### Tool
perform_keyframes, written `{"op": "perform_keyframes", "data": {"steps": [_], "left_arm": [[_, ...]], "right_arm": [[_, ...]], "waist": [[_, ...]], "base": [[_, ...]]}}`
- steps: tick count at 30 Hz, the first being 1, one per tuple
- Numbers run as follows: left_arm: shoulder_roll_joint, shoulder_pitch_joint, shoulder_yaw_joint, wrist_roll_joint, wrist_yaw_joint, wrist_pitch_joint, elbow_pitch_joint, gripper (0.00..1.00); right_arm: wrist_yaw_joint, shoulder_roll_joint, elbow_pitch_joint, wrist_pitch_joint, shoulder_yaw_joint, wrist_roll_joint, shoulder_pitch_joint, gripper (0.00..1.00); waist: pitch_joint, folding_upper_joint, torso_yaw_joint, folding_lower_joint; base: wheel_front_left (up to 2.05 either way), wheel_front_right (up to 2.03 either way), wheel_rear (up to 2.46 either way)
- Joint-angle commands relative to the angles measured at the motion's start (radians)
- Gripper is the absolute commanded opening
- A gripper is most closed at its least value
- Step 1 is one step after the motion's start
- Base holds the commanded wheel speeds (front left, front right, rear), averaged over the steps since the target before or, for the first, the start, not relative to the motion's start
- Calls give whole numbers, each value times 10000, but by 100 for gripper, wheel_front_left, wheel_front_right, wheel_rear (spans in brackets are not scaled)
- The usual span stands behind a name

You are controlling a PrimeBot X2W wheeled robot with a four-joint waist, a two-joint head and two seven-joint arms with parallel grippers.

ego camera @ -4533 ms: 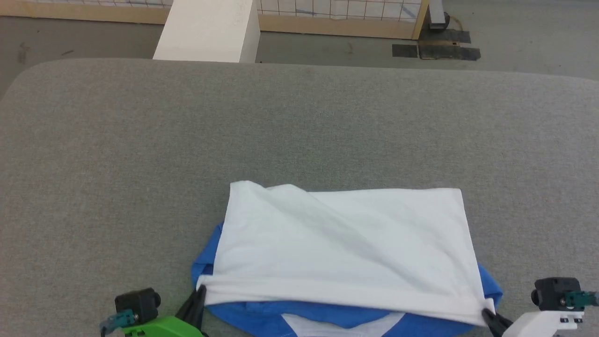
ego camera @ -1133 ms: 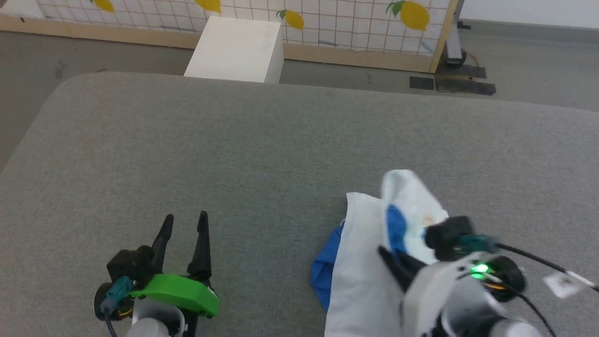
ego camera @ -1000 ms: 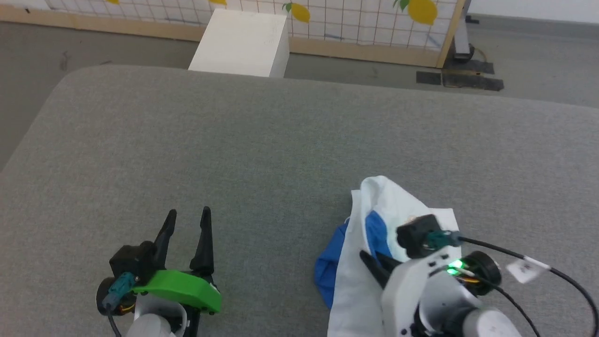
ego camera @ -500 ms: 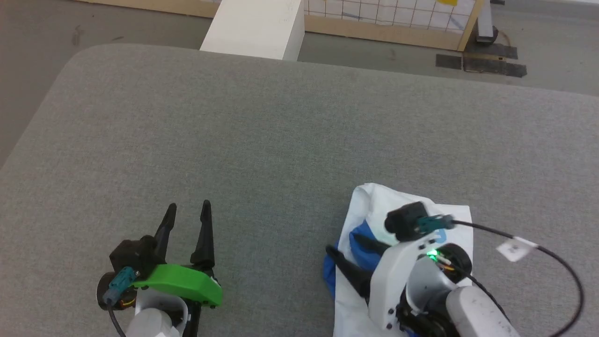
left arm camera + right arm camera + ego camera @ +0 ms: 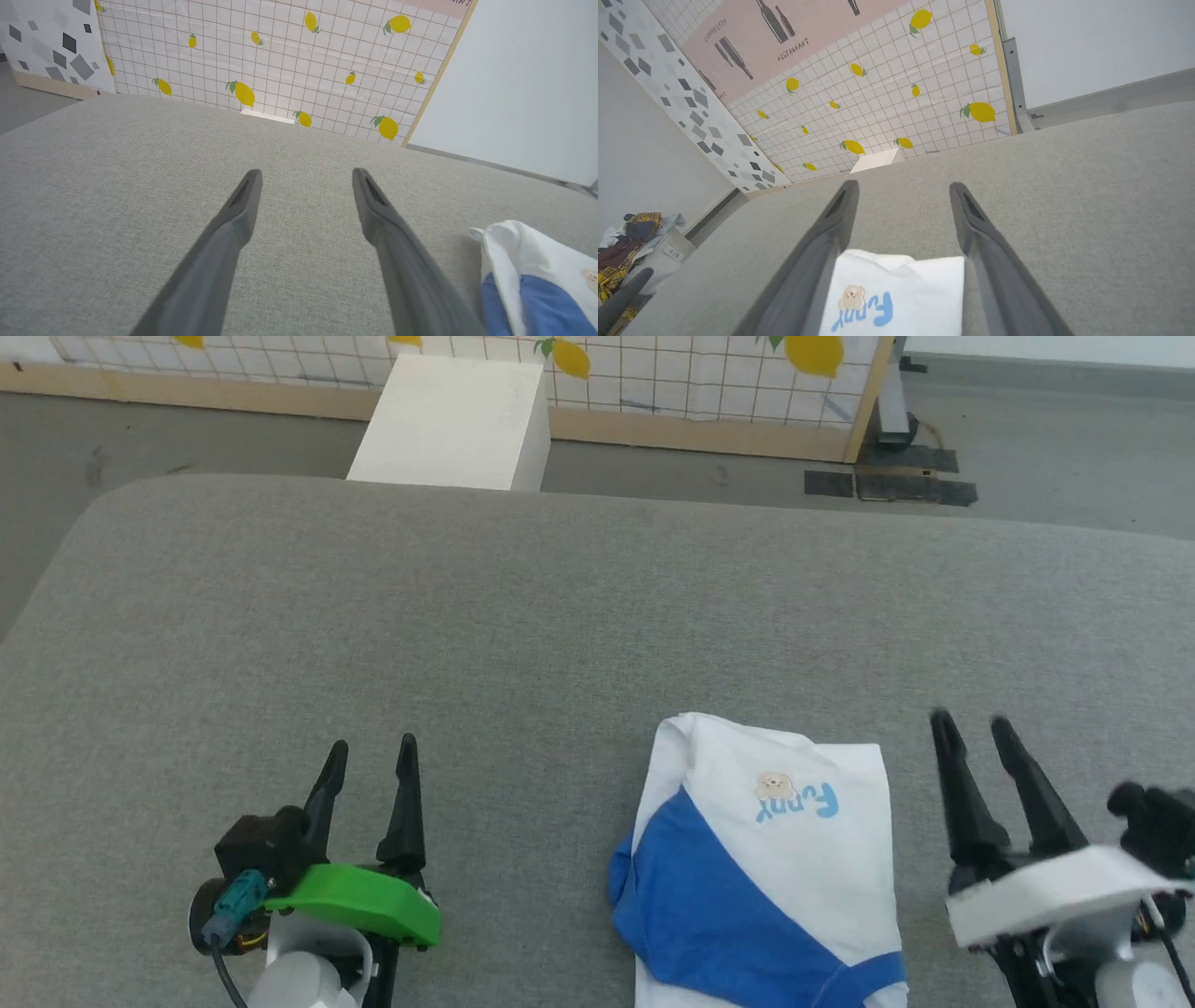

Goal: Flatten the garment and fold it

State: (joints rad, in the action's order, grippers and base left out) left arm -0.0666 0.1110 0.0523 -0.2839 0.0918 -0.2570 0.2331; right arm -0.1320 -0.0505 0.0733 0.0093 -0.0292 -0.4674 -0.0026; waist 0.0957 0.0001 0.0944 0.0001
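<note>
A few seconds earlier the garment (image 5: 794, 859) had lain spread wide, white side up, with the left gripper (image 5: 372, 744) and the right gripper (image 5: 969, 720) each pinching a near corner. The left gripper then let go and drew off to the left, fingers parted, well apart from the cloth. The right gripper carried its side across and already had its fingers parted over the cloth a second before. It then pulled away to just beside the garment's right edge. The garment ended as a narrow folded packet with a blue panel and a small printed logo (image 5: 798, 798) facing up. The head camera's aim also shifted between pictures.
</note>
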Motion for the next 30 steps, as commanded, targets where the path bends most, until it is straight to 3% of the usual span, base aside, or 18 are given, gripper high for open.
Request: {"op": "perform_keyframes", "data": {"steps": [1,5,13,19,20,21,24,30], "left_arm": [[42,-77,8,31,66,-47,-29,100],[49,-98,-24,44,73,-47,-33,100],[53,-129,-23,110,103,-47,-9,100],[66,-108,49,117,127,-47,38,100],[74,-138,64,114,130,-47,61,100],[78,-149,59,108,127,-47,63,100],[84,-186,20,93,110,-47,40,100],[91,-248,-127,78,39,-47,-85,100]], "right_arm": [[13,3,-281,71,-195,-55,203,100],[13,3,-1340,611,-408,-637,433,100],[13,3,-3171,2001,180,-1445,244,100],[13,3,-4190,2313,658,-2227,-230,100],[13,3,-4700,2519,842,-2126,-484,80],[13,3,-4819,2572,863,-2070,-557,40],[13,3,-4916,2611,817,-1585,-711,0],[13,3,-4120,3214,615,754,-1022,0]], "waist": [[-32,-1,-60,-1],[-53,-1,-131,-1],[-131,-1,-138,-1],[-150,-1,-48,-1],[-192,-1,-2,-1],[-204,-1,13,-1],[-216,-1,7,-1],[-139,-1,-249,-1]], "base": [[0,0,0],[0,0,0],[0,0,0],[0,0,0],[0,0,0],[0,0,0],[0,0,0],[0,0,0]]}}
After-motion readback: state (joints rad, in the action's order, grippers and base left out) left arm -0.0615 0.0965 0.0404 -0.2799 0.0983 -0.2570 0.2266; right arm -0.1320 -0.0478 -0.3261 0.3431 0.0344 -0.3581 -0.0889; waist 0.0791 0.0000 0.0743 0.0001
